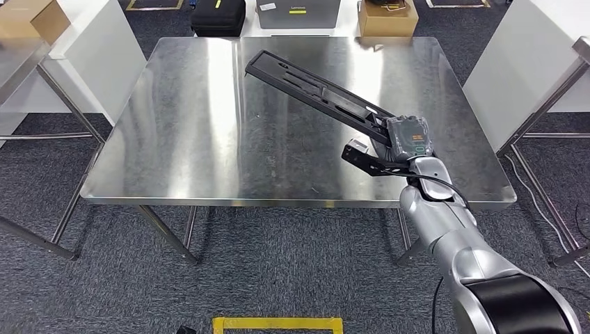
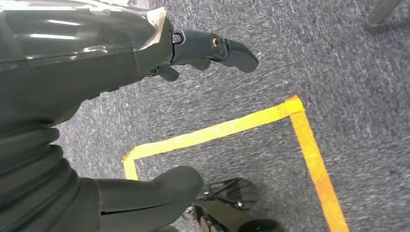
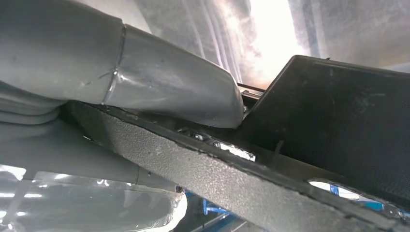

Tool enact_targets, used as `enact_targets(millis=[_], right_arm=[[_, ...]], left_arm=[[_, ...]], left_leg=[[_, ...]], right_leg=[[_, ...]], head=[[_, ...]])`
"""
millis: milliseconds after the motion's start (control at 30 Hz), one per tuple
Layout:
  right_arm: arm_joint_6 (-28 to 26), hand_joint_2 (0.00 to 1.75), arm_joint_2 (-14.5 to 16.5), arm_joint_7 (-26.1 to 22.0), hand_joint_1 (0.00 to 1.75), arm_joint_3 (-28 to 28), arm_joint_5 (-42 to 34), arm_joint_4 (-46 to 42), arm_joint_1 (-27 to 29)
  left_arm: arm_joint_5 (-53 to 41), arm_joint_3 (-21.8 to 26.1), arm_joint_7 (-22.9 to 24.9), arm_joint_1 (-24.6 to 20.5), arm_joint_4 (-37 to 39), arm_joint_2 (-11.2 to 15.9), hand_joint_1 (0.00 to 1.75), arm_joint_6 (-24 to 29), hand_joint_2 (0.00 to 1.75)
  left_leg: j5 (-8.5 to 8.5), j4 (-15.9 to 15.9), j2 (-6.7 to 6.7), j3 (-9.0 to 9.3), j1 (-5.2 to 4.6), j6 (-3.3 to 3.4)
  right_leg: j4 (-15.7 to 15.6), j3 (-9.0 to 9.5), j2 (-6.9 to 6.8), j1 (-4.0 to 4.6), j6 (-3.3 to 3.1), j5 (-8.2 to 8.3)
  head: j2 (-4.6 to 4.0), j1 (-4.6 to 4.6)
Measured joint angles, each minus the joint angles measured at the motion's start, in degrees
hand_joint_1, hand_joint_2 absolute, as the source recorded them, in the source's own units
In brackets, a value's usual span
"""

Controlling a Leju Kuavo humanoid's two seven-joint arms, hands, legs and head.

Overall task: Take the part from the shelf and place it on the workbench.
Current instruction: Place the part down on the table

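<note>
1. The surface stands in the middle of the head view, on the carpet; the part stretches over its right half, from the near right toward the far middle.
2. The right hand grips the part's near end above the surface's right front area; the right arm comes in from the lower right.
3. Behind the surface, on a white stand, sit a case to the left, a box to the right, and a flat device between them.
4. A taped line lies on the carpet before the surface; the left hand hangs above such tape.
5. Another table stands far left.
</note>
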Motion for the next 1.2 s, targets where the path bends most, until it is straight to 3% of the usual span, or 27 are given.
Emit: enact_targets(millis=[67,100,233,300,367,400,433,500,567,600,700,767,867,900,933,967,1033,1067,1100,1200], right_arm=[[0.0,0.00,0.0,0.0,1.75,0.0,0.0,0.0,-0.2],[0.0,0.00,0.0,0.1,1.75,0.0,0.0,0.1,-0.3],[0.0,0.00,-0.1,0.2,1.75,0.0,0.1,0.1,-0.4],[0.0,0.00,-0.2,0.2,1.75,0.1,0.0,0.1,-0.5],[0.0,0.00,-0.2,0.2,1.75,0.1,0.0,0.2,-0.4],[0.0,0.00,-0.3,0.2,1.75,0.1,0.0,0.3,-0.3],[0.0,0.00,-0.3,0.2,1.75,0.1,0.0,0.4,-0.1],[0.0,0.00,-0.4,0.2,1.75,0.2,0.0,0.4,-0.1],[0.1,0.00,-0.3,0.2,1.75,0.3,0.0,0.4,-0.3],[0.1,0.00,-0.3,0.2,1.75,0.3,0.0,0.5,-0.3],[0.1,0.00,-0.3,0.3,1.75,0.4,0.1,0.5,-0.4],[0.1,0.00,-0.3,0.4,1.75,0.4,0.0,0.5,-0.5],[0.0,0.00,-0.2,0.4,1.75,0.4,-0.1,0.5,-0.5],[0.0,0.00,-0.2,0.4,1.75,0.4,-0.1,0.6,-0.5],[0.0,0.00,-0.2,0.4,1.75,0.4,-0.1,0.6,-0.4],[0.1,0.00,-0.2,0.4,1.75,0.4,-0.1,0.6,-0.3],[0.1,0.00,-0.2,0.3,1.75,0.4,-0.1,0.6,-0.4],[0.1,0.00,-0.2,0.2,1.75,0.4,-0.1,0.6,-0.5],[0.1,0.00,-0.2,0.2,1.75,0.4,-0.1,0.6,-0.5],[0.2,0.00,-0.2,0.2,1.75,0.4,-0.1,0.6,-0.6]], left_arm=[[0.0,0.0,0.0,-0.1,0.0,0.1,0.00,0.0,1.75],[0.0,0.0,0.0,-0.2,0.0,0.1,0.00,0.0,1.75],[0.1,0.0,0.0,-0.3,0.0,0.1,0.00,0.0,1.75],[0.1,0.0,0.0,-0.3,0.0,0.1,0.00,0.0,1.75],[0.1,0.0,0.0,-0.3,0.0,0.1,0.00,0.0,1.75],[0.1,0.0,0.0,-0.3,0.0,0.0,0.00,0.0,1.75],[0.1,0.0,0.0,-0.2,0.0,0.0,0.00,0.0,1.75],[0.1,0.0,0.0,-0.2,0.0,0.0,0.00,0.0,1.75],[0.1,0.0,0.0,-0.2,0.0,0.0,0.00,0.0,1.75],[0.1,0.0,0.0,-0.2,0.0,0.0,0.00,0.0,1.75],[0.1,0.1,0.0,-0.2,0.0,-0.1,0.00,0.0,1.75],[0.1,0.1,-0.1,-0.2,0.0,0.0,0.00,0.1,1.75],[0.1,0.2,-0.2,-0.2,0.0,-0.1,0.00,0.1,1.75],[0.1,0.2,-0.2,-0.1,0.0,-0.1,0.00,0.1,1.75],[0.1,0.2,-0.2,-0.1,0.0,-0.1,0.00,0.1,1.75],[0.1,0.2,-0.2,-0.1,0.0,0.0,0.00,0.1,1.75],[0.1,0.2,-0.2,-0.1,0.0,0.0,0.00,0.1,1.75],[0.1,0.2,-0.2,-0.1,0.0,0.0,0.00,0.1,1.75],[0.1,0.2,-0.2,-0.2,0.0,0.0,0.00,0.1,1.75],[0.1,0.2,-0.2,-0.2,0.0,0.0,0.00,0.1,1.75]], left_leg=[[2.81,-6.7,0.03,3.30,-0.34,0.77],[2.91,-8.2,0.03,4.08,-0.53,1.03],[2.73,-9.4,0.00,5.16,-0.55,1.87],[2.74,-10.0,0.02,5.80,-0.36,2.45],[2.45,-10.0,-0.04,6.07,-0.38,2.73],[2.27,-10.0,-0.11,6.25,-0.37,2.73],[2.06,-9.9,-0.19,6.48,-0.35,2.64],[1.45,-9.8,-0.32,7.09,-0.29,2.24],[0.66,-9.3,-0.35,7.39,-0.50,1.56],[0.37,-9.2,-0.34,7.39,-0.62,1.25],[-0.20,-9.1,-0.27,7.36,-0.45,0.50],[-1.69,-6.6,-0.19,6.32,-0.20,-0.07],[-5.92,4.2,-0.05,0.33,-0.04,-0.65],[-6.31,6.9,-0.03,-1.59,-0.03,-0.73],[-5.52,7.5,-0.02,-2.55,-0.03,-0.70],[-3.60,5.7,-0.01,-2.26,-0.03,-0.57],[1.20,-2.1,-0.02,0.95,-0.07,-0.07],[2.64,-5.3,-0.03,2.47,-0.09,0.16],[3.29,-7.2,-0.05,3.47,-0.12,0.32],[3.05,-7.7,-0.07,3.79,-0.17,0.38]], right_leg=[[0.0,0.49,0.07,0.32,0.35,-0.51],[0.0,0.51,0.09,0.40,0.57,-0.67],[0.9,-0.07,0.00,0.52,1.55,-1.46],[6.6,-3.10,-0.10,0.44,1.41,-3.70],[14.8,-7.75,-0.09,0.30,1.40,-6.14],[17.0,-9.34,-0.09,0.20,1.72,-6.39],[16.9,-9.70,-0.10,0.07,2.23,-5.62],[9.8,-7.01,-0.30,-0.35,3.50,-1.72],[2.3,-3.50,-0.55,-0.44,3.78,1.36],[0.6,-2.67,-0.60,-0.36,3.49,1.87],[0.1,-2.36,-0.45,-0.35,2.09,1.62],[-0.1,-1.80,-0.40,-0.70,1.17,1.33],[-0.1,-1.03,-0.35,-0.68,0.27,0.75],[-0.1,-0.83,-0.32,-0.59,0.15,0.56],[-0.1,-0.58,-0.28,-0.52,0.10,0.35],[-0.1,-0.23,-0.22,-0.47,0.17,0.10],[-0.1,0.62,-0.12,-0.43,0.51,-0.50],[-0.1,0.94,-0.10,-0.41,0.67,-0.73],[-0.1,1.14,-0.09,-0.40,0.77,-0.87],[-0.2,1.19,-0.08,-0.33,0.85,-0.93]], head=[[0.00,0.06],[0.00,0.07],[0.00,0.30],[0.00,0.62],[0.00,0.86],[0.00,0.97],[0.00,1.08],[0.00,1.32],[0.00,1.60],[0.00,1.59],[0.00,1.24],[0.00,0.85],[0.00,-0.02],[0.00,-0.10],[0.00,-0.15],[0.00,-0.20],[0.00,-0.27],[0.00,-0.29],[0.00,-0.29],[0.00,-0.27]])
